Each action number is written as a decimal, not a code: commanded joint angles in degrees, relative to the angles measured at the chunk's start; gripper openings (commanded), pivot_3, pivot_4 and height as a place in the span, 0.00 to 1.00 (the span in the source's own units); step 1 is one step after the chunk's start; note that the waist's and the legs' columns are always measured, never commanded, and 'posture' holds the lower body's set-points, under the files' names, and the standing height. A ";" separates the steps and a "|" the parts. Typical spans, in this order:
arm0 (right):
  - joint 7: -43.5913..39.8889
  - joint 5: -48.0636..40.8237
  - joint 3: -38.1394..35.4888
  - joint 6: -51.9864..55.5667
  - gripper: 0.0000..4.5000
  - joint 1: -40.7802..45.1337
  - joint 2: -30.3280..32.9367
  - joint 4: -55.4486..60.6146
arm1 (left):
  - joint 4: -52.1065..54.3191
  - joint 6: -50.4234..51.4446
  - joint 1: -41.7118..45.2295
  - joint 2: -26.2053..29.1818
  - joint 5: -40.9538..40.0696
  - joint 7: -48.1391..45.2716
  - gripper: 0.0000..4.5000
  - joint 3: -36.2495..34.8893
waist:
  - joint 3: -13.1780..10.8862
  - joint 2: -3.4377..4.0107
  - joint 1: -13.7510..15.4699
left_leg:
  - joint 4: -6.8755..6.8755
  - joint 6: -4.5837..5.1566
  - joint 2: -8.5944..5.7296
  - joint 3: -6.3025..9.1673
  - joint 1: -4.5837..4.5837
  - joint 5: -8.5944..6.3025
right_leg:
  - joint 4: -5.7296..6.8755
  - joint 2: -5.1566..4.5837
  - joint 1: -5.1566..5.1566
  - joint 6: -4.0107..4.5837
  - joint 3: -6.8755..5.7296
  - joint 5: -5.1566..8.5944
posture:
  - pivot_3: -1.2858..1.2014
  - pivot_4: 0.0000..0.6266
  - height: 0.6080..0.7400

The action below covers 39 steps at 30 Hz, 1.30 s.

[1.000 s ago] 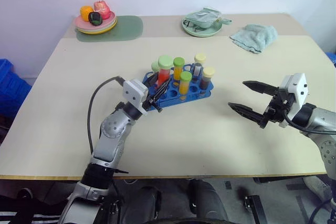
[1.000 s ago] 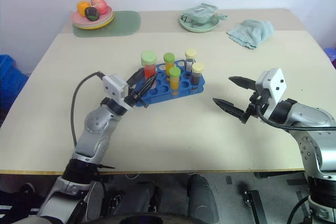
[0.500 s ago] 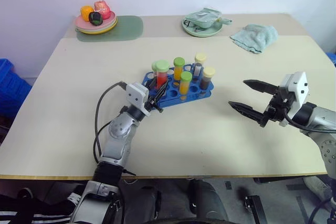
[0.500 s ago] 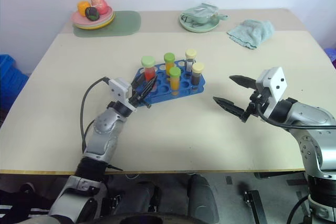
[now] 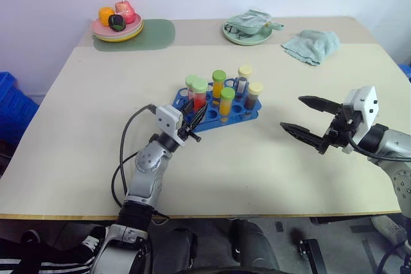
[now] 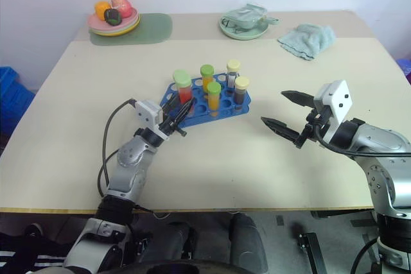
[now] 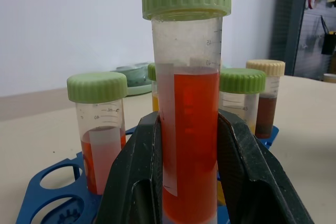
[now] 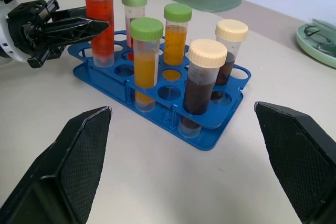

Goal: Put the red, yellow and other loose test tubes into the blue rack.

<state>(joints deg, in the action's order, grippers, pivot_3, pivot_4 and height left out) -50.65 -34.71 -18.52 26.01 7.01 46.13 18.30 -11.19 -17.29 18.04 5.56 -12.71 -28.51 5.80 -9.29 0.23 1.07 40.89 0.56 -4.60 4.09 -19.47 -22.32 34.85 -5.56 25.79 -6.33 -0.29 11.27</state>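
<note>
Left gripper clenched on green-capped clear tube of red liquid, being lowered upright into near-left hole of blue plastic rack. Judgement: press straight down, release without tilting. Right gripper spread wide, empty, well right of rack.

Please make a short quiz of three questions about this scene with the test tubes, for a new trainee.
1. True or false: the left gripper is shut on the red test tube.
2. Which cap colour does that tube have? A white, B green, C blue.
3. How does the right gripper stand in relation to the blue rack?

Key
1. True: both fingers press its sides.
2. B.
3. It is open, beside the rack, and apart from it and from every tube.
</note>
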 commanded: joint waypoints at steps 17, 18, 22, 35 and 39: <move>0.57 -0.45 -1.91 -0.48 1.00 0.67 0.64 1.60 | -0.73 1.00 0.14 -0.85 -2.77 -1.54 0.41 -2.21 | 0.00 0.00 -0.10 | 0.00 0.00 0.00 0.00 0.00 0.00 | 0.00 0.00 0.00 0.00 0.00 0.00 | 0.52 0.24 1.00; 0.58 -0.44 -1.88 -0.51 1.00 0.71 0.62 1.55 | -0.29 0.89 -0.13 -0.60 -2.68 -1.88 0.48 -2.14 | 0.00 0.00 -0.13 | 0.00 0.00 0.00 0.00 0.00 0.00 | 0.00 0.00 0.00 0.00 0.00 0.00 | 0.52 0.24 1.00; 0.49 -0.44 -1.62 -0.63 1.00 0.77 0.51 1.40 | 1.95 2.12 -1.12 -0.58 -4.14 -3.49 0.92 -2.22 | 0.00 0.00 -0.08 | 0.00 0.00 0.00 0.01 0.00 0.00 | 0.00 0.00 0.01 0.00 0.00 0.00 | 0.52 0.24 1.00; -0.40 -0.75 -1.25 -0.83 1.00 0.70 -0.07 0.99 | 24.31 9.71 -12.24 7.23 -10.25 -7.48 1.00 -4.53 | 0.00 0.00 -0.24 | -0.01 0.00 0.04 0.02 0.00 0.00 | -0.01 0.00 0.01 0.01 0.01 0.00 | 0.52 0.24 1.00; -0.50 -0.90 -0.29 -0.79 1.00 1.19 -0.79 0.64 | 34.39 15.38 -18.58 14.49 -15.70 -8.78 1.00 -9.37 | 0.00 0.01 -0.29 | -0.03 0.01 0.07 0.03 0.00 -0.01 | -0.02 0.01 0.00 0.02 0.01 0.01 | 0.52 0.24 1.00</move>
<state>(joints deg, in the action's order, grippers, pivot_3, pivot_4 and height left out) -51.06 -34.70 -18.35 25.89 7.34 45.84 18.18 18.34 -3.68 0.40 18.68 -25.50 -36.60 -0.92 -9.30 0.23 0.78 40.86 0.59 -4.52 4.12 -19.46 -22.34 34.82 -5.56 25.79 -6.31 -0.27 11.28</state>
